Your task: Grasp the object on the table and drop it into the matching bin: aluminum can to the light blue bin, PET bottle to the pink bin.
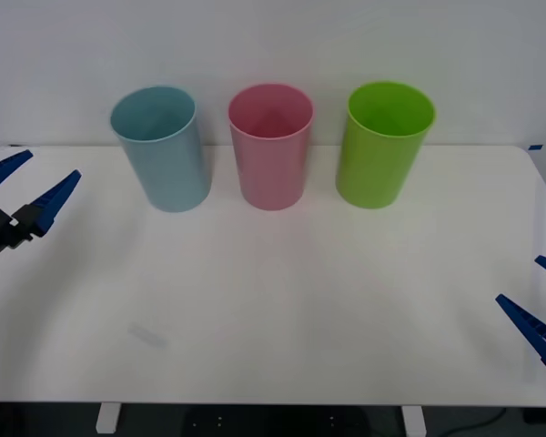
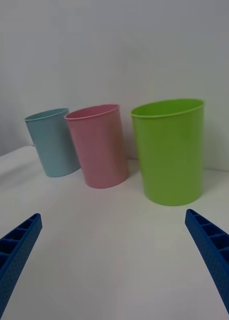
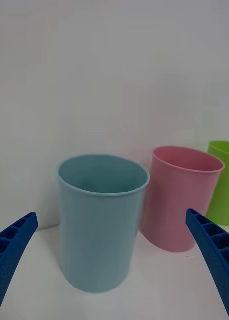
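Bins: light blue bin [image 1: 163, 150], pink bin [image 1: 270, 146] and lime green bin [image 1: 382, 146] stand upright in a row at the far side of the tabletop [image 1: 282, 300]
Contents: insides that show look bare; blue bin's bottom is hidden
Can: cannot tell where it is
Left hand [image 1: 20, 193]: fingers spread, holding nothing, at the left edge near the blue bin
Right hand [image 1: 539, 300]: fingers spread, holding nothing, at the right edge

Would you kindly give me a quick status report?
Left tool open, beside light blue bin. Right tool open, table's right edge. No can visible.
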Controlling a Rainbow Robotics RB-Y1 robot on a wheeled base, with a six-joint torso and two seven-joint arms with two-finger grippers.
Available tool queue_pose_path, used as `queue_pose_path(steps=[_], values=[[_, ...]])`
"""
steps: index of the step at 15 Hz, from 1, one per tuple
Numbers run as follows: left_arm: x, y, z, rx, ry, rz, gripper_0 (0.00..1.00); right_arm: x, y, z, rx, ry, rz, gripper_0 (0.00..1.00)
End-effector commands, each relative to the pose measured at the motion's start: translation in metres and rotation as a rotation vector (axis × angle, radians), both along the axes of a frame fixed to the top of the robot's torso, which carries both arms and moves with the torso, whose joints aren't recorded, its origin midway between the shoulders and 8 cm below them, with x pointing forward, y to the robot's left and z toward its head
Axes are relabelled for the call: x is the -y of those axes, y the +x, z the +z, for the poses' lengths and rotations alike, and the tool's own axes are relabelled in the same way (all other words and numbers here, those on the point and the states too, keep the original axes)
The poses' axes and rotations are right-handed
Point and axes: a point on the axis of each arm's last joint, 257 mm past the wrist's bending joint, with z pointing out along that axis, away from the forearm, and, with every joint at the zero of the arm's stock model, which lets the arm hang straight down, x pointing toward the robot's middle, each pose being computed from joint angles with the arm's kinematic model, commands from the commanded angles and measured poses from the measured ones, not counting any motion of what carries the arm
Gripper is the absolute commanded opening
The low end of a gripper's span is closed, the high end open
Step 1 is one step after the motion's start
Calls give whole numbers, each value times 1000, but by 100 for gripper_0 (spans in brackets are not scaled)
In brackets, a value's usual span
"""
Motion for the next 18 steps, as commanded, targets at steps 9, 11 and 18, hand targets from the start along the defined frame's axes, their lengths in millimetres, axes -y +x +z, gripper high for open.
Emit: queue_pose_path(steps=[9,11,18], values=[[-20,-90,-37,-8,157,-48,100,0,0,0,0,0,0,100],[-19,-97,-36,-9,149,-52,100,0,0,0,0,0,0,100],[-17,-106,-39,-24,152,-60,100,0,0,0,0,0,0,100]])
